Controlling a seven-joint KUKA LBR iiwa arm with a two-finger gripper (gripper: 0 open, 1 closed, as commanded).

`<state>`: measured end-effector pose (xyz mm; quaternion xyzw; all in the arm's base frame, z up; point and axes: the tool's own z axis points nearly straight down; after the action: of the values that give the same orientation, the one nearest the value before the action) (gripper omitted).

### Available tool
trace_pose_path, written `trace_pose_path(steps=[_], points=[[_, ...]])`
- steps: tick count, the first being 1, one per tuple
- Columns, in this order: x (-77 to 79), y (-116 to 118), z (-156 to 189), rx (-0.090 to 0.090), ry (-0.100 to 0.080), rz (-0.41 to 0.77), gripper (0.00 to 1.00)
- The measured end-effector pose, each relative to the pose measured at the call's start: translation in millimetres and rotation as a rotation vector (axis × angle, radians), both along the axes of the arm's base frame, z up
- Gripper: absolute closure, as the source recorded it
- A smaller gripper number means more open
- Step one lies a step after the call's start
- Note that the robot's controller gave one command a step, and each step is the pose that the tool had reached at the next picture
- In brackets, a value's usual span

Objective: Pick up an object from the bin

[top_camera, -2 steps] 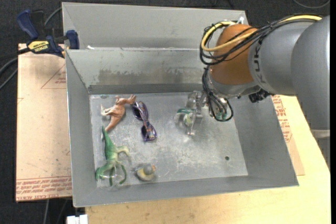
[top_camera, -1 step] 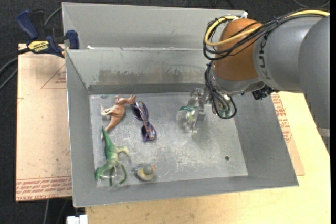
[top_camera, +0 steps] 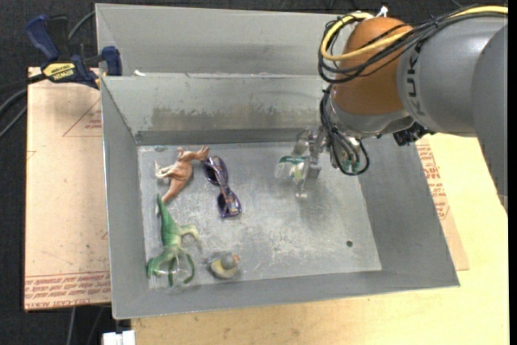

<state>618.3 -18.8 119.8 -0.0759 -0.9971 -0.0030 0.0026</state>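
Note:
My gripper [top_camera: 304,172] hangs over the bin's floor, right of the middle and near the back wall. A small pale green and white thing [top_camera: 288,167] shows right against its left side; whether it is gripped I cannot tell. The nearest loose thing on the floor is a pair of purple sunglasses [top_camera: 223,187], well to the gripper's left. Further left lies a brown and white toy kangaroo [top_camera: 179,171].
A green toy lizard [top_camera: 170,248] lies by the bin's front left corner, with a small round tan thing [top_camera: 224,265] beside it. The arm with its orange cover and yellow cables reaches in from the right, above the back right part of the bin.

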Motion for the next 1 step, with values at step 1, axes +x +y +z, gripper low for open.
trace_pose_path(steps=[1], points=[[0.4,0.1,19.3,0.0,-0.001,0.0,1.0]])
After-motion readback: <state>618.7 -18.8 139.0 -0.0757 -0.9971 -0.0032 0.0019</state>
